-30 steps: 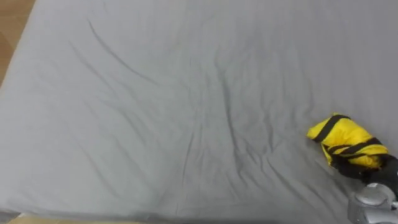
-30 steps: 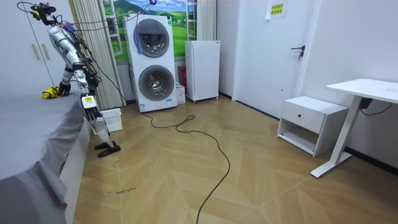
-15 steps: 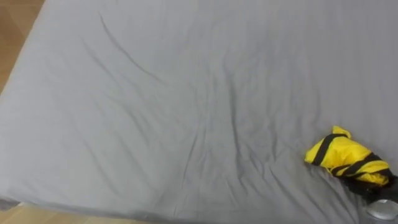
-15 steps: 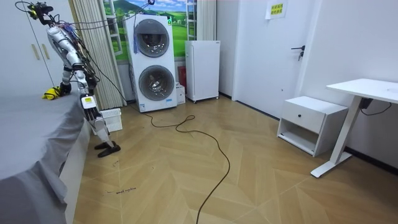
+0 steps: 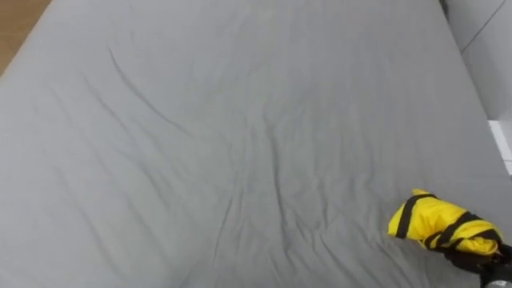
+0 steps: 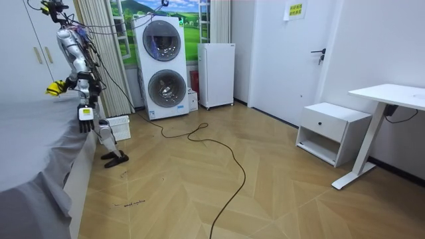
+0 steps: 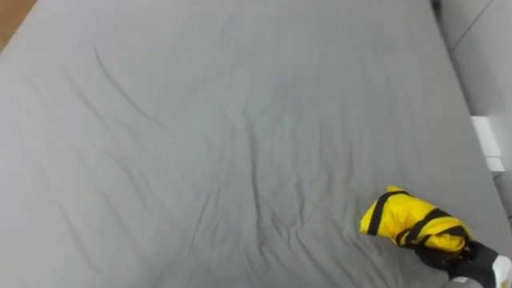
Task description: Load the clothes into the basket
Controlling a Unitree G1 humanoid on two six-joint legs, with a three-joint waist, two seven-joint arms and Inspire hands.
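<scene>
A bunched yellow garment with black stripes (image 5: 436,224) shows at the lower right of the grey bed sheet (image 5: 200,144). My right hand (image 5: 474,261) is shut on its lower edge, dark fingers curled into the cloth. In the room view I stand upright at the bedside, and the garment (image 6: 54,87) hangs raised above the bed (image 6: 33,133). My left hand (image 6: 85,113) hangs at my side with straight fingers and holds nothing. The white slatted basket (image 6: 118,127) stands on the floor beside my feet.
A stacked washer and dryer (image 6: 163,66) and a small white fridge (image 6: 216,65) stand behind me. A black cable (image 6: 219,153) lies across the wooden floor. A white nightstand (image 6: 332,131) and a desk (image 6: 392,96) are at the room view's right.
My right hand's fingers have curled onto the yellow garment. I have straightened up, raising the garment above the bed. The eye view has shifted with my head.
</scene>
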